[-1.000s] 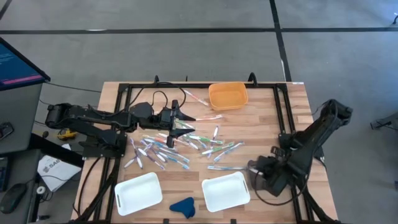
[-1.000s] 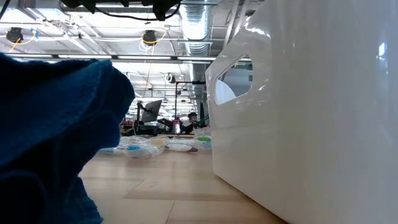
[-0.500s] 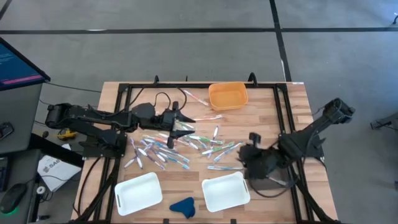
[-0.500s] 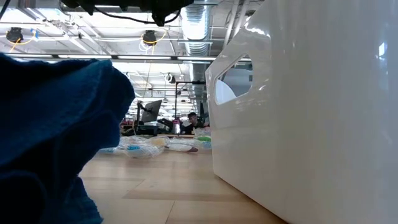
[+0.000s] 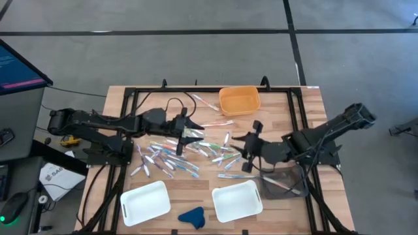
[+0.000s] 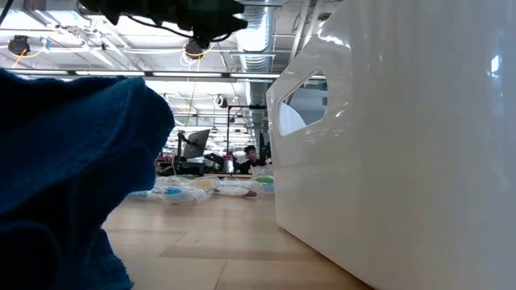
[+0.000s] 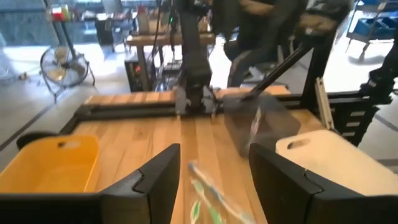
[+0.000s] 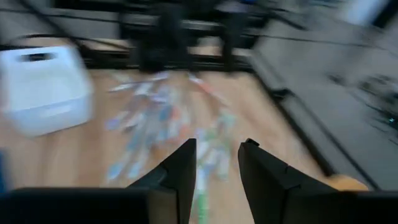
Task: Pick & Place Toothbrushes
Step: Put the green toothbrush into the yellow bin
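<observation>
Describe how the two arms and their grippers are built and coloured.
Both arms are black, slim and jointed. A black cable loops over the left arm near its wrist. The left gripper and right gripper each have two dark, flat, angular fingers, with no markings visible.

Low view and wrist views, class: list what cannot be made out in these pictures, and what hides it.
- Low view: most of the toothbrushes cannot be made out; a blue cloth and a white tray fill much of the frame.
- Right wrist view: the toothbrushes smear into streaks, so they cannot be counted.
- Left wrist view: the toothbrush between the left pincer fingers is cut off by the edge.
</observation>
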